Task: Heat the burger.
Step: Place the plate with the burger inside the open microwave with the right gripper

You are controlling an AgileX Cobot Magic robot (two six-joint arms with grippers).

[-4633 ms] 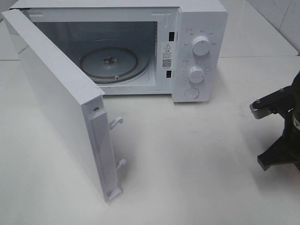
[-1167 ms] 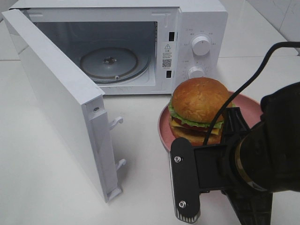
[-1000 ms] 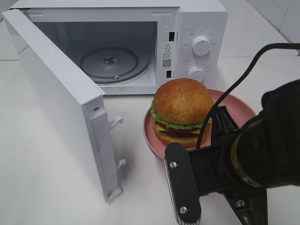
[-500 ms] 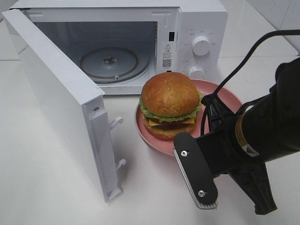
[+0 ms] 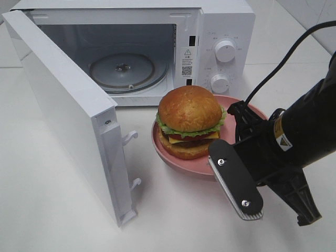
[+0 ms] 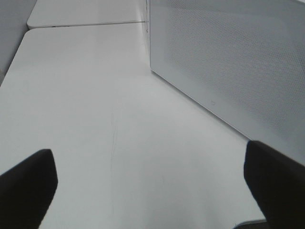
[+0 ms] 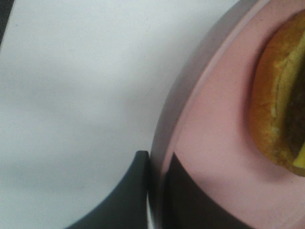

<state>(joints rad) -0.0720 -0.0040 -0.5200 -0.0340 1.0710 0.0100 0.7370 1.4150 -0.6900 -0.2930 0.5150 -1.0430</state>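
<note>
A white sticker [image 5: 187, 61] on the microwave's [image 5: 226, 26] front frame carries a warning triangle and a QR code; its print is unreadable. Markings around both knobs [image 5: 225, 50] and a yellow label [image 5: 282, 140] on the right arm [image 5: 310, 123] are illegible.

burger [image 5: 190, 122] + pink plate [image 5: 182, 163] came in from right, rim pinched in right claw [image 7: 156, 181], shifted left; now just before microwave [image 5: 226, 26] opening.

The microwave [image 5: 226, 31] stands on the table [image 5: 52, 215] at 12 o'clock, its door [image 5: 68, 115] swung out toward 8 o'clock. The turntable [image 5: 122, 71] lies inside it. Before its opening, at 3 o'clock from the door's edge, is the plate [image 5: 195, 165] with the burger [image 5: 190, 121] on it. My right gripper [image 7: 157, 155] pinches the plate's rim at its 4 o'clock.
</note>
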